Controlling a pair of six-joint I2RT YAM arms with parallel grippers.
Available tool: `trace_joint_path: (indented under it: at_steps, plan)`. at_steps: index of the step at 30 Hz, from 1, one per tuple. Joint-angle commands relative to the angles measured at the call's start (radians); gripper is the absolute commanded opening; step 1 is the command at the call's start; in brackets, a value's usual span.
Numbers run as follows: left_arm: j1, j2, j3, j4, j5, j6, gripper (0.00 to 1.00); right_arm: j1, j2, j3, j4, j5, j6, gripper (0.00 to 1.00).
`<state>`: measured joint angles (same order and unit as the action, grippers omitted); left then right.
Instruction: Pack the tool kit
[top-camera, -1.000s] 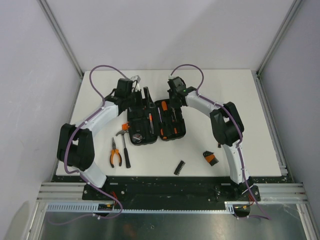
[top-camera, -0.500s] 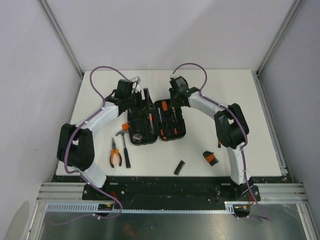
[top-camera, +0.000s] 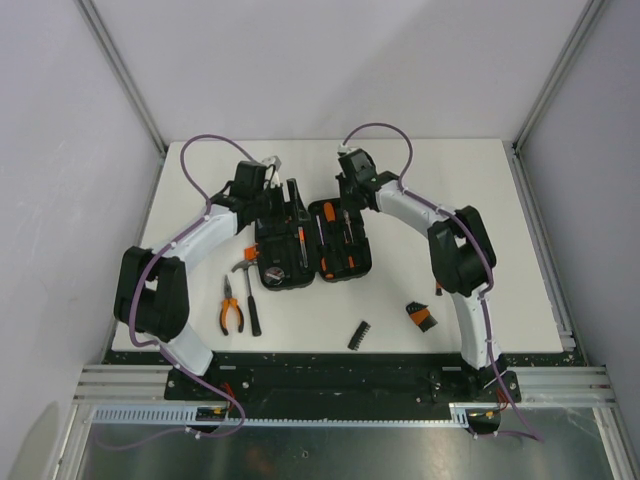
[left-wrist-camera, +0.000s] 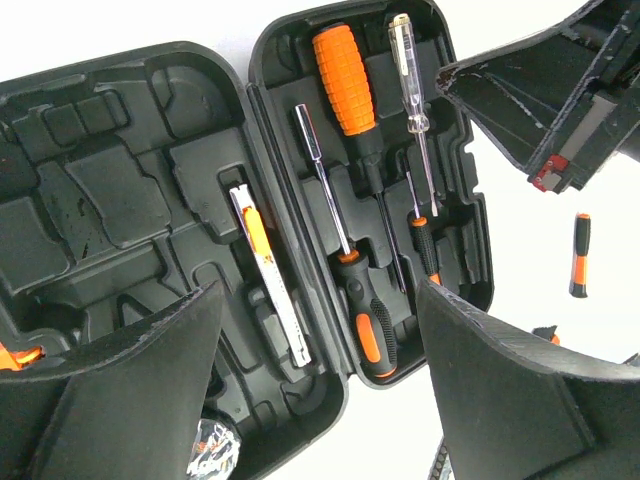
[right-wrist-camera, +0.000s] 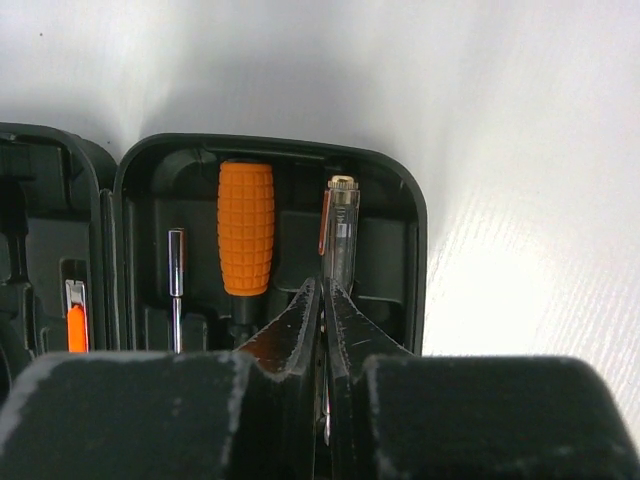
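Black plastic tool kit: lay open on white table, slots part-filled. Left gripper: hovered over it, jaws wide apart. Right gripper: jaws pressed together above clear tester, perhaps touching. Risk: could have levered tester from slot; pliers, hammer outside case

I count one tool case, open in two halves. On the left wrist camera its right half holds four drivers: one orange-handled driver, one clear-handled driver, one long-shafted driver and one slim driver. The left half holds two things: one white-and-orange cutter and one shiny item, too hidden for me to name. One small loose driver lies outside the case. Overhead I make out five more loose pieces: one pair of pliers, one hammer, one orange piece by the hammer head, one black bit strip and one black-and-orange block.
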<state>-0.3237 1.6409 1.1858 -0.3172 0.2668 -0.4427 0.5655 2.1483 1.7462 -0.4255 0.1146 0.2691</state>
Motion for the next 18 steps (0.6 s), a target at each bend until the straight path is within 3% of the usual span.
trace_joint_path:
  at_steps: [1,18]
  plan:
    - [0.007,-0.014,-0.005,0.018,0.006,0.024,0.83,0.005,0.045,0.062,-0.019,-0.018,-0.010,0.08]
    - [0.007,-0.004,-0.001,0.016,0.008,0.024,0.82,0.006,0.125,0.070,-0.084,0.031,-0.010,0.06]
